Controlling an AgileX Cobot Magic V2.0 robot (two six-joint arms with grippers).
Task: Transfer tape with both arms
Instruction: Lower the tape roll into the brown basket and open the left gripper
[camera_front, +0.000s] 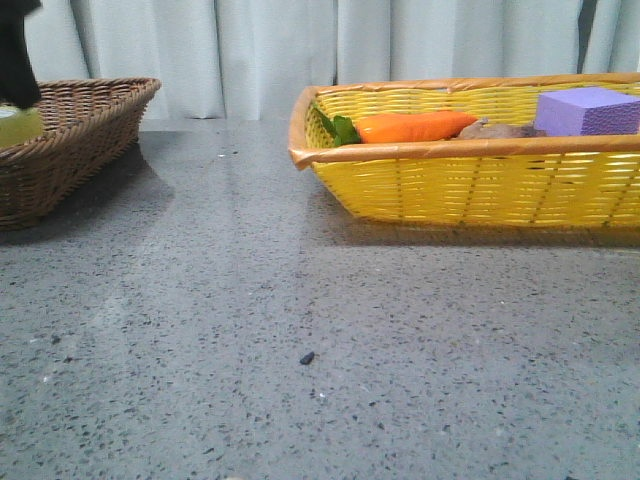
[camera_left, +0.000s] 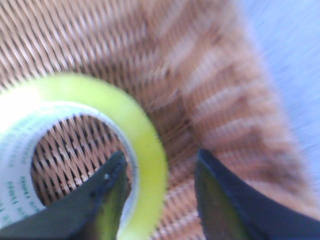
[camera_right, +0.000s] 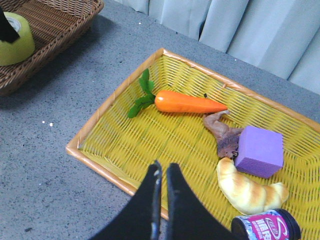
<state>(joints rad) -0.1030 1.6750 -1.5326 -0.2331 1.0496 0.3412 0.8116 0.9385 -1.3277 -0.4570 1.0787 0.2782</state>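
The tape (camera_left: 140, 125), a yellow translucent roll with a white core and green lettering, lies in the brown wicker basket (camera_left: 210, 75). It also shows at the far left of the front view (camera_front: 18, 125) and in the right wrist view (camera_right: 15, 45). My left gripper (camera_left: 161, 155) is open and straddles the roll's wall, with one finger (camera_left: 107, 185) inside the core and the other (camera_left: 225, 195) outside, apart from the tape. My right gripper (camera_right: 164, 165) is shut and empty, above the near rim of the yellow basket (camera_right: 100, 112).
The yellow basket (camera_front: 470, 185) holds an orange carrot (camera_right: 187, 103), a purple foam block (camera_right: 259, 151), a brown toy (camera_right: 222, 132), a croissant (camera_right: 247, 187) and a can (camera_right: 267, 227). The brown basket (camera_front: 90, 130) stands at the left on the grey speckled table (camera_front: 300, 330).
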